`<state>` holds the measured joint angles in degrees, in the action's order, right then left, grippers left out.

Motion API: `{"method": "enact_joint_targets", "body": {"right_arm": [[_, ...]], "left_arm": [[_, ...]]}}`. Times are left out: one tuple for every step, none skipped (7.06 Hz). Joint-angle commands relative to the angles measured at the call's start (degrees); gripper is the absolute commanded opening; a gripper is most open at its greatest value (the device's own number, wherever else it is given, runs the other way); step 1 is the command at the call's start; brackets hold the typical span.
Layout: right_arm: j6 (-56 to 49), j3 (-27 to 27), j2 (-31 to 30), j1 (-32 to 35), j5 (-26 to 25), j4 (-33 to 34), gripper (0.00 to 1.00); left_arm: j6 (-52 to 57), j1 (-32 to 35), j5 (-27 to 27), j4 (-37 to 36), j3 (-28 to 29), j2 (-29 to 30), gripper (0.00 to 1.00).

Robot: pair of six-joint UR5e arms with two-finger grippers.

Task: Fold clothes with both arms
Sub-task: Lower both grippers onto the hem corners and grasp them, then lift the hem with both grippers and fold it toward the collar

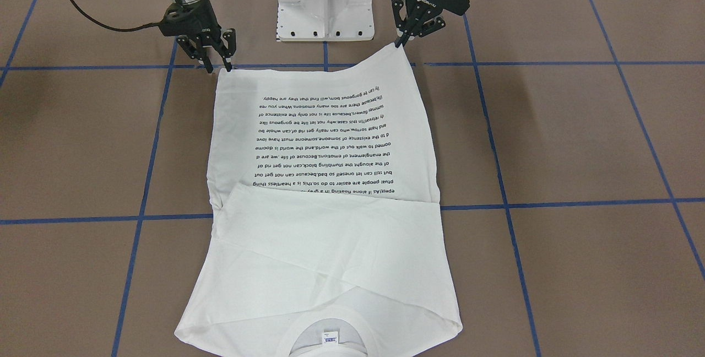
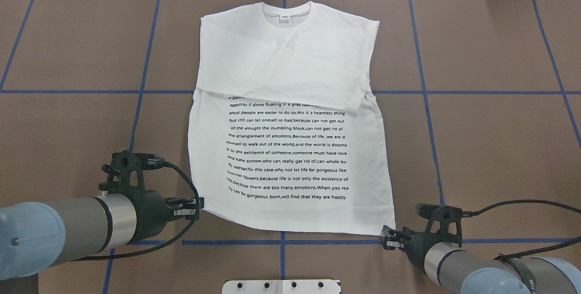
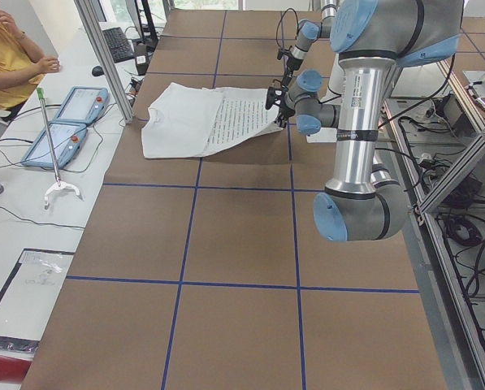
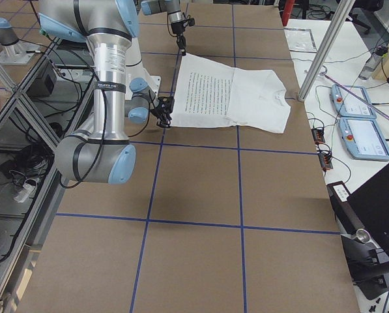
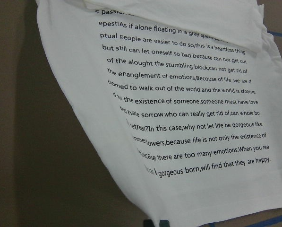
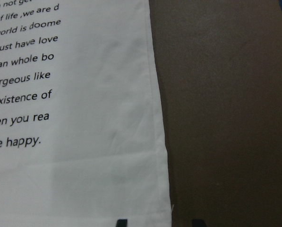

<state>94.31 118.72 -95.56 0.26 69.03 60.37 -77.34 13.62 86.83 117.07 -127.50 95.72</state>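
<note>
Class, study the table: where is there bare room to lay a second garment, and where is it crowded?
Bare table stretches on either side of the shirt, out to both table ends. Crowded: the shirt's hem on the robot's side, where the left gripper and right gripper sit at its two corners, with the white pedestal base just behind.

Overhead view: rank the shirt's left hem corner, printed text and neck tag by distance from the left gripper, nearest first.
From the left gripper:
1. Shirt hem corner: at its fingertips, near-left of the shirt.
2. Printed text: mid-shirt, ahead and to the right.
3. Neck tag: at the collar, far end.
</note>
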Motion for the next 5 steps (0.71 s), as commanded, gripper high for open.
{"method": "enact_joint_targets", "body": {"right_arm": [[0.0, -0.76, 0.98, -0.17, -0.21, 0.88, 0.5], [0.0, -0.94, 1.42, -0.25, -0.21, 1.24, 0.46], [0.0, -0.86, 1.69, -0.52, -0.82, 2.46, 0.42], [-0.09, -0.86, 2.21, -0.52, -1.09, 2.9, 0.24], [-0.09, -0.77, 2.13, -0.52, -1.09, 3.0, 0.0]], "left_arm": [[0.0, 0.0, 0.0, 0.0, 0.06, -0.01, 0.0], [0.0, 0.0, 0.0, 0.0, 0.06, -0.01, 0.0], [0.0, 0.0, 0.0, 0.0, -0.03, -0.01, 0.0], [0.0, 0.0, 0.0, -0.09, 0.06, -0.01, 0.0], [0.0, 0.0, 0.0, -0.09, 0.06, -0.01, 0.0]]}}
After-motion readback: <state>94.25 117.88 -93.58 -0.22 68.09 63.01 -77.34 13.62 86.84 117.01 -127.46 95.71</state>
